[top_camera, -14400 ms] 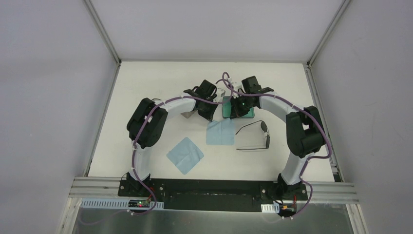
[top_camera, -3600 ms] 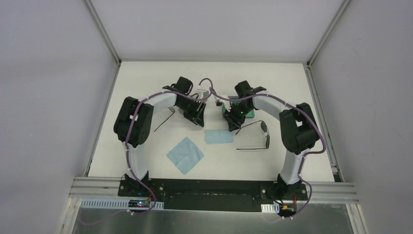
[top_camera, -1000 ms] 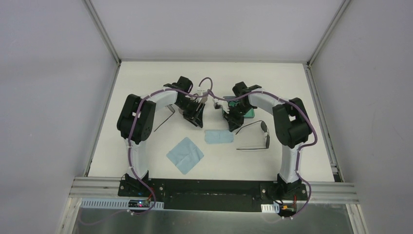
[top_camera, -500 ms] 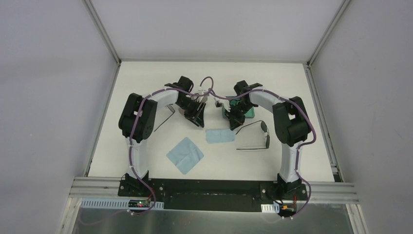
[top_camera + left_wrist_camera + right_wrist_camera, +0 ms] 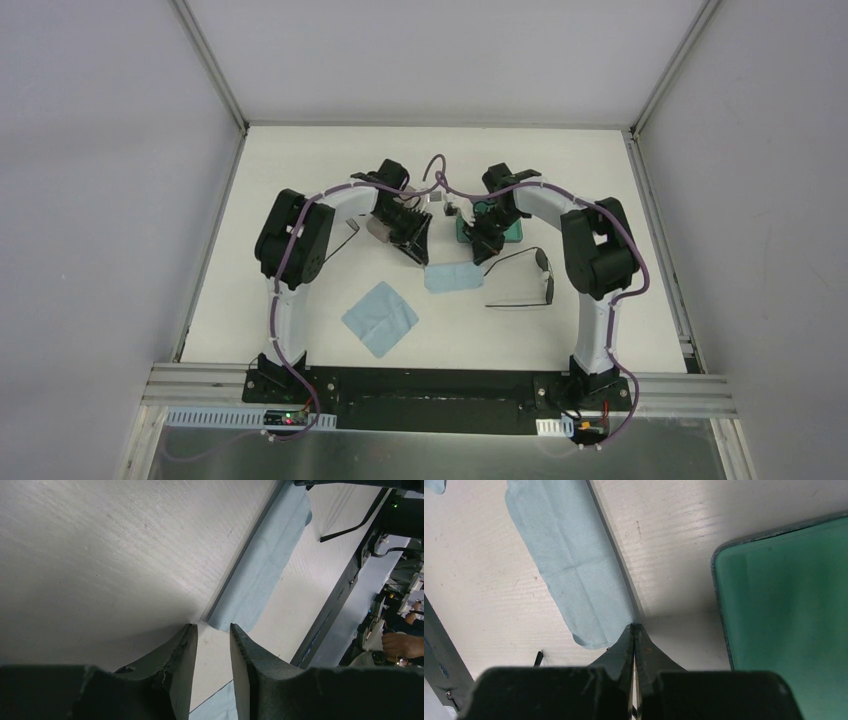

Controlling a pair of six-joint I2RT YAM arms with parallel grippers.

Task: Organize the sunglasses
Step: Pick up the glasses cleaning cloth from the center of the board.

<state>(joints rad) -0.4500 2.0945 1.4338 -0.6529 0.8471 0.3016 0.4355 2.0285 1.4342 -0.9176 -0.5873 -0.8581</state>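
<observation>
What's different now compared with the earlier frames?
The middle cloth went from an open square to a folded strip. The left gripper is at its left end, open around one corner; the right gripper shut on the other corner. The flat cloth, the sunglasses and green case stayed put.

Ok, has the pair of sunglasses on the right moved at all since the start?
No. The sunglasses lie where they did, just as far from the table's right edge, arms pointing left.

Right hand (image 5: 634,632) pinching blue cloth (image 5: 569,560), green case (image 5: 789,605)
</observation>
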